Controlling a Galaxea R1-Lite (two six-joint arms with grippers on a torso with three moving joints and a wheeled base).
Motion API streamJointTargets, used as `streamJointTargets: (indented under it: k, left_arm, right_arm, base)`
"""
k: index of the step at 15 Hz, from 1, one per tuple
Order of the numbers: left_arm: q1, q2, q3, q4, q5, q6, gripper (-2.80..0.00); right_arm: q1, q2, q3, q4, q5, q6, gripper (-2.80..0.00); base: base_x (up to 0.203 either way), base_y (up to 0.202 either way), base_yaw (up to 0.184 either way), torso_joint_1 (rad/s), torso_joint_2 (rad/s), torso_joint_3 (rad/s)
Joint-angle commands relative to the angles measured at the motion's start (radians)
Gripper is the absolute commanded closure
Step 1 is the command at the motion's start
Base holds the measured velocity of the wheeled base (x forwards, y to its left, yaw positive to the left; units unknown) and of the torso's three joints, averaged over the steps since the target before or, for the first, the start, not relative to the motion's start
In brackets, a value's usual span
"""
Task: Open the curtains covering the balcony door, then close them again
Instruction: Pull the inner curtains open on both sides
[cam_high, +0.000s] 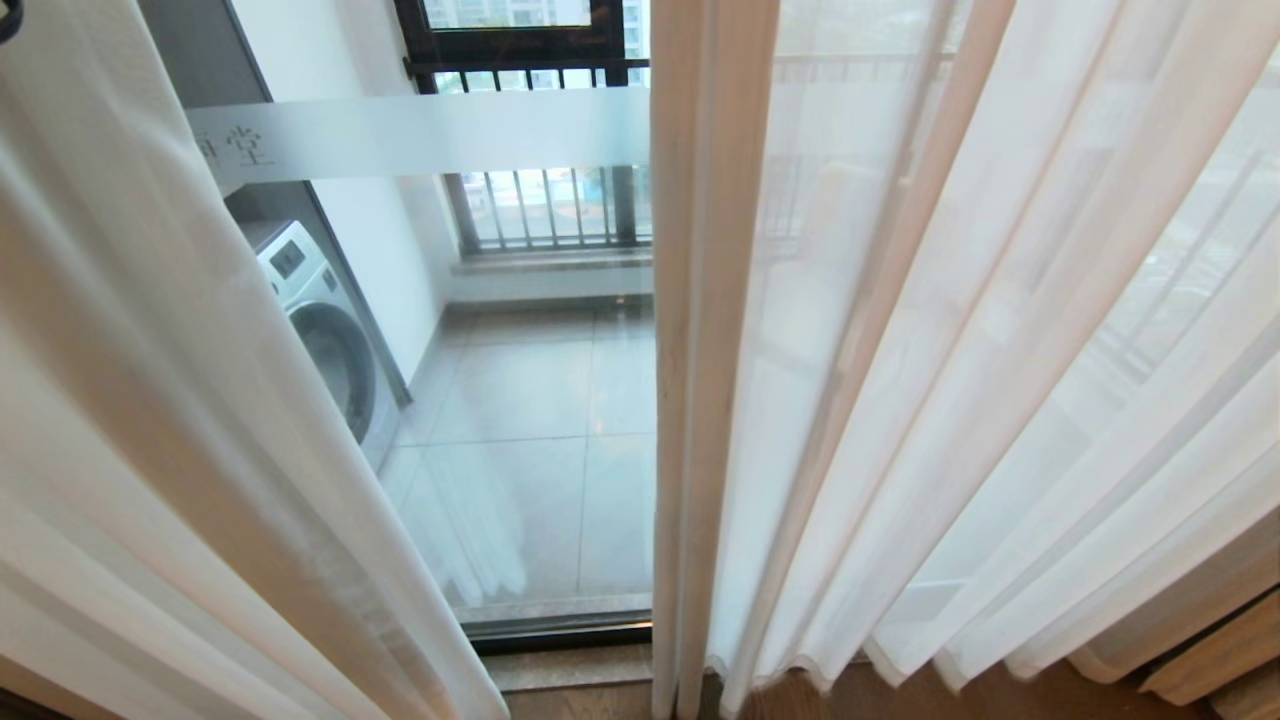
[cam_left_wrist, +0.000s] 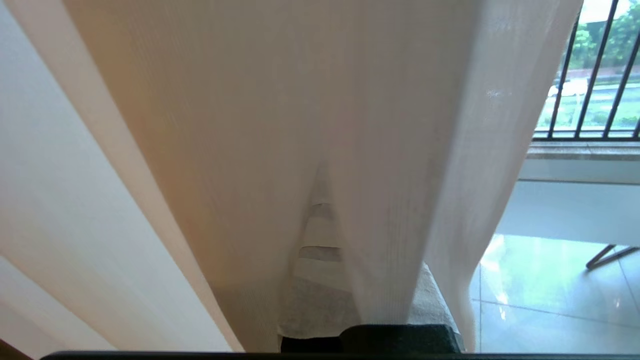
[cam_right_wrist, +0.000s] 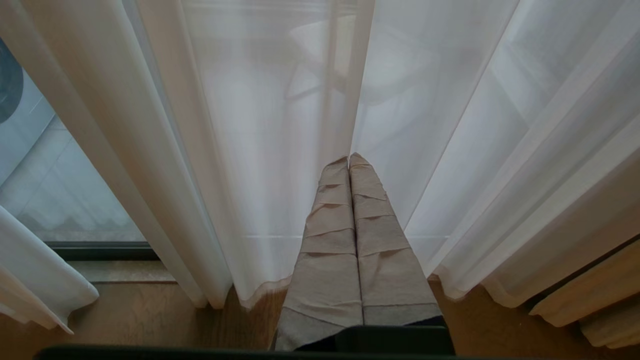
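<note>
Curtains (cam_high: 900, 350) parted, left gripper (cam_left_wrist: 320, 210) under sheer

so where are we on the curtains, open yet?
Partly open: a gap in the sheer curtains bares the balcony door. In hand: the left gripper, shut, is draped in the left panel. The right gripper is shut, holding nothing. Left: widen the gap, then close.
</note>
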Motion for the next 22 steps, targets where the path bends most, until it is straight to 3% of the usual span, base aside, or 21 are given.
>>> streamJointTargets:
  k: [1,22]
  left_arm:
    - [0.001,-0.018,0.02,0.004,0.002,-0.009,0.0]
    - [-0.019,0.078,-0.029,0.001,-0.01,-0.051,0.0]
  right_arm:
    - [0.001,0.001,0.0,0.0,0.0,-0.001,0.0]
    - [0.001,0.001,0.0,0.0,0.0,-0.001,0.0]
  base:
    - [0.0,0.0,0.0,0.0,0.0,0.0]
    - [0.0,0.0,0.0,0.0,0.0,0.0]
